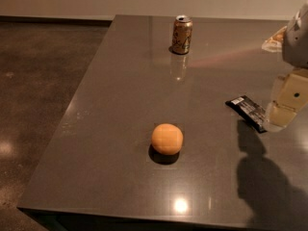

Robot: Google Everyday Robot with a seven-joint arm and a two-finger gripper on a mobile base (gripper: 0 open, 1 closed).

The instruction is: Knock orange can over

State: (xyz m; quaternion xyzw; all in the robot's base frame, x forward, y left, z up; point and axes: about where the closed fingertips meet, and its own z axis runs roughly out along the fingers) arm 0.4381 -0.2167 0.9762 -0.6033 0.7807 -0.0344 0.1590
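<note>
The orange can point(182, 34) stands upright near the far edge of the grey table point(115, 129). It is orange-gold with dark markings and a silver top. My gripper point(284, 110) is at the right edge of the view, above the table, well to the right of the can and nearer the camera. It hangs just right of a black snack packet point(247, 110). It is far from the can and touches nothing that I can see.
A round orange fruit point(167, 138) lies in the middle of the table, nearer the camera than the can. A pale packet point(275, 40) lies at the far right. The table's left edge drops to a dark floor point(38, 81).
</note>
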